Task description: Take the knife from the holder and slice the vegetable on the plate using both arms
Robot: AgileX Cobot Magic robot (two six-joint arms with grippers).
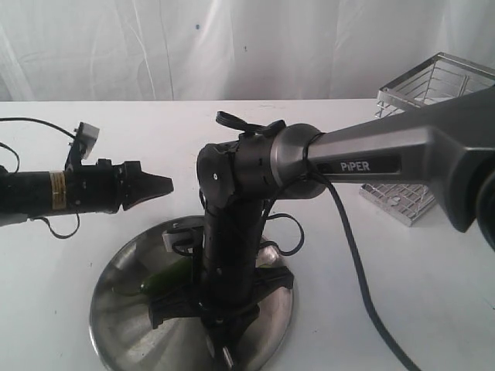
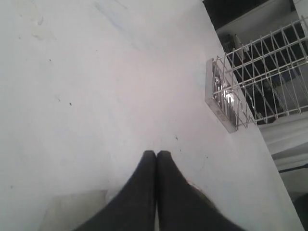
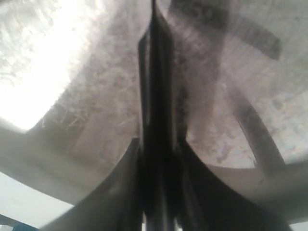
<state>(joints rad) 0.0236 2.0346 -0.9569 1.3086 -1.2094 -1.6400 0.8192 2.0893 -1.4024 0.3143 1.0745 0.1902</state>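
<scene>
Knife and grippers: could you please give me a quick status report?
Left gripper shut, empty. Right gripper shut on knife, over plate. Vegetable on plate, partly hidden.

Only one word can be read: "PIPER", in white capitals, on the grey link (image 1: 371, 158) of the right arm (image 1: 232, 232) (the bigger of the two), which stretches over the right side of the desk (image 1: 155, 131) in the exterior view. The yellow band (image 1: 57, 192) on the left arm (image 1: 100, 188) carries small dark marks, too blurred to read.
</scene>
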